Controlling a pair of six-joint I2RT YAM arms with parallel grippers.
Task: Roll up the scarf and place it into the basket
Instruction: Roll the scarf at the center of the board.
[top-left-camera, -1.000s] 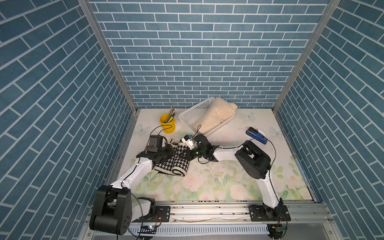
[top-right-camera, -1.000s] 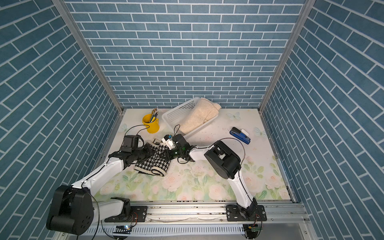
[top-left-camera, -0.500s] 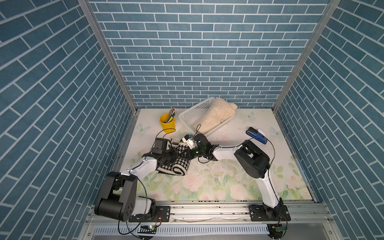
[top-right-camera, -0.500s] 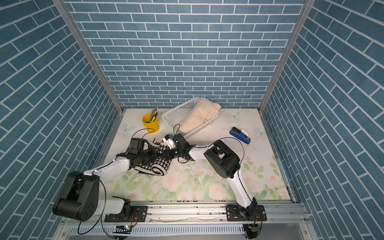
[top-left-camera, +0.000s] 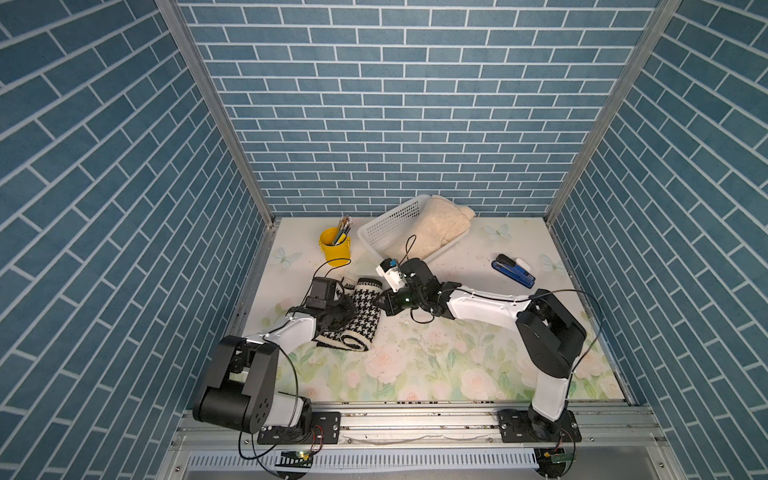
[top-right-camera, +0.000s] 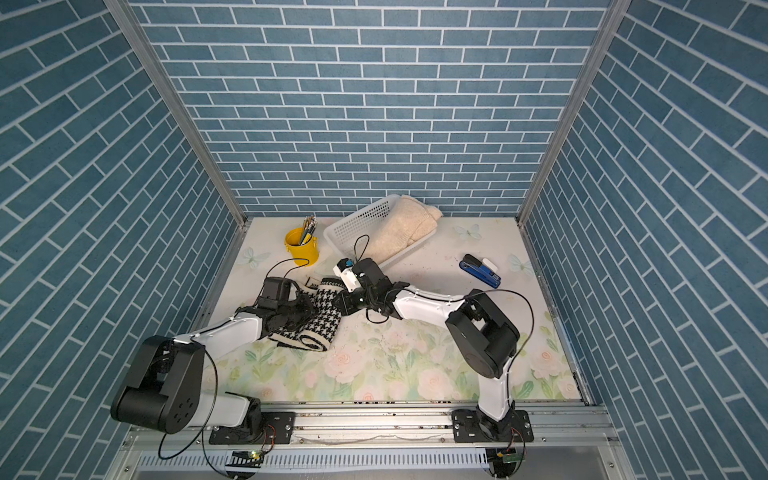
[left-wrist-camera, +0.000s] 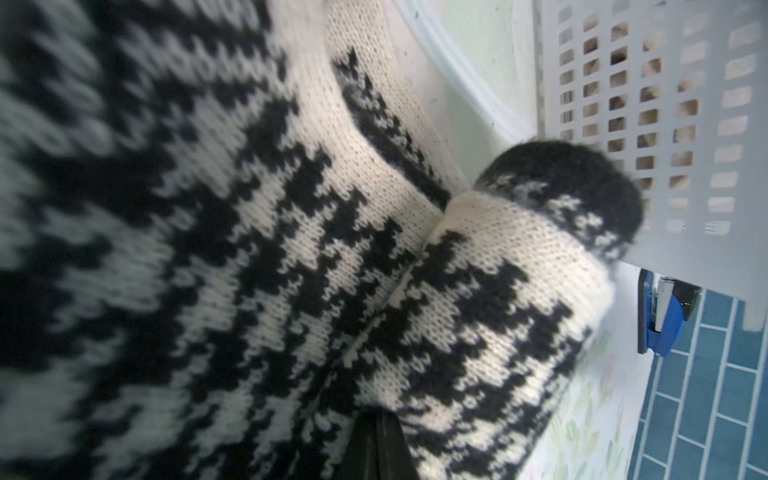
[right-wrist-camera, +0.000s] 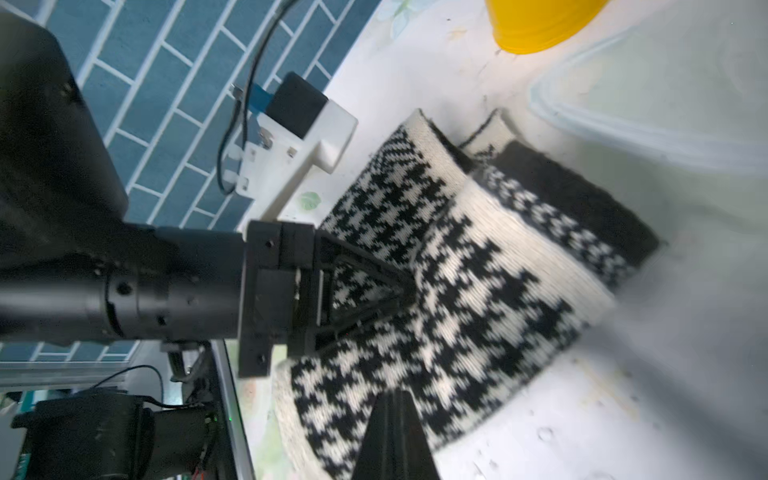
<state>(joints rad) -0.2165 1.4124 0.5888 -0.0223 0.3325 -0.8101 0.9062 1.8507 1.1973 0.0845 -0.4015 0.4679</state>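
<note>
Honestly, left gripper (right-wrist-camera: 409, 291) and right gripper (top-left-camera: 381, 301), both clamped shut, flank the scarf (top-left-camera: 365, 318), probably so the roll holds.

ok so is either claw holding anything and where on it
Left claw looks pinched on the scarf mid-width, beside its rolled part. Right claw is shut above the scarf's side; grip there cannot be told.

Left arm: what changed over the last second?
The left arm leaned forward and lowered the left end effector, shut, onto the black-and-white houndstooth knit scarf. It then closed tighter on the scarf. Unchanged: white perforated plastic basket, yellow bucket, blue stapler.
</note>
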